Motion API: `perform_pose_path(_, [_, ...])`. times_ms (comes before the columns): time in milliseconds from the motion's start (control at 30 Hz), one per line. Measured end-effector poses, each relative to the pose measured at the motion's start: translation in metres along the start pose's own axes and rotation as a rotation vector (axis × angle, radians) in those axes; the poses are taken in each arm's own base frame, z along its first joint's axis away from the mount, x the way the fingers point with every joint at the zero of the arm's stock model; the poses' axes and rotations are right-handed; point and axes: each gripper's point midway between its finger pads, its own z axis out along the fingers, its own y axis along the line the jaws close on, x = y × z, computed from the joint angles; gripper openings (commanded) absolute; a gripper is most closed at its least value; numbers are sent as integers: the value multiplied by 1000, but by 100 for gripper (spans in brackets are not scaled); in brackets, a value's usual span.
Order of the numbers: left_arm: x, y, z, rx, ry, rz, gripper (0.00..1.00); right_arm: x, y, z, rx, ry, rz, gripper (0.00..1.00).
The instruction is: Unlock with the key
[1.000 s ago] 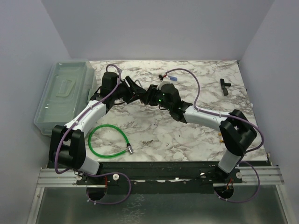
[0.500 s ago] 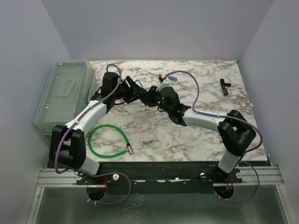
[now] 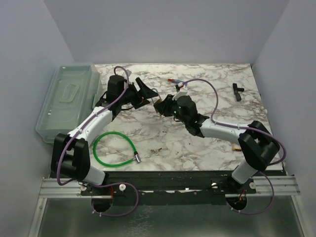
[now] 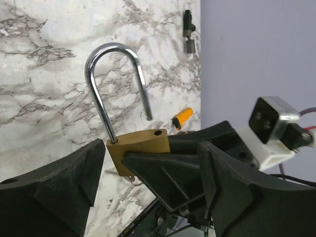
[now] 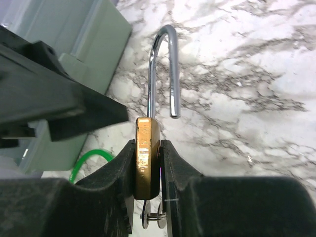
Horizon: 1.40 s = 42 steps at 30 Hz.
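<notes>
My right gripper (image 3: 161, 104) is shut on the small brass padlock (image 5: 147, 163), holding its body edge-on between both fingers above the table. The chrome shackle (image 5: 163, 69) is open, with its free end out of the body. Small silvery keys on a ring (image 5: 157, 218) hang under the padlock. My left gripper (image 3: 147, 95) is open just left of the padlock (image 4: 140, 147), its fingers on either side of it and not touching. A tiny silvery key-like piece (image 3: 156, 150) lies on the table near the front.
A clear plastic bin (image 3: 69, 101) stands at the left. A green cable loop (image 3: 114, 148) lies front left, its metal tip near the silvery piece. A black part (image 3: 238, 91) lies at the back right. A small red and blue bit lies at the back, an orange one at the front right.
My left gripper has opened wide and let go of the padlock. My right gripper has drawn slightly right with the padlock, and its elbow has swung right.
</notes>
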Motion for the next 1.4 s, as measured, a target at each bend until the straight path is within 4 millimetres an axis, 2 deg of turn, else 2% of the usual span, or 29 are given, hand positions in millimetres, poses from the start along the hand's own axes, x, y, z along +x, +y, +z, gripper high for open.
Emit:
perform_pose_path(133, [-5, -16, -6, 54, -19, 41, 82, 6, -12, -11, 32, 25, -1, 0])
perform_pose_path(267, [-9, -31, -12, 107, -39, 78, 82, 5, -13, -26, 33, 29, -1, 0])
perform_pose_path(467, [-15, -45, -19, 147, -73, 109, 82, -19, 6, -60, -37, -19, -10, 0])
perform_pose_path(633, [-20, -62, -31, 195, -119, 139, 77, -41, 25, -83, -105, -64, -49, 0])
perform_pose_path(800, [-22, -73, -34, 242, -134, 157, 73, -48, 32, -100, -135, -62, -116, 0])
perform_pose_path(1033, [-14, -83, -45, 326, -142, 212, 75, -57, 38, -131, -170, -37, -212, 0])
perform_pose_path(1233, [4, -117, -65, 518, -72, 337, 75, -79, 57, -159, -265, -68, -220, 0])
perform_pose_path(1400, [19, -134, -80, 634, -5, 419, 71, -90, 75, -170, -335, -78, -210, 0])
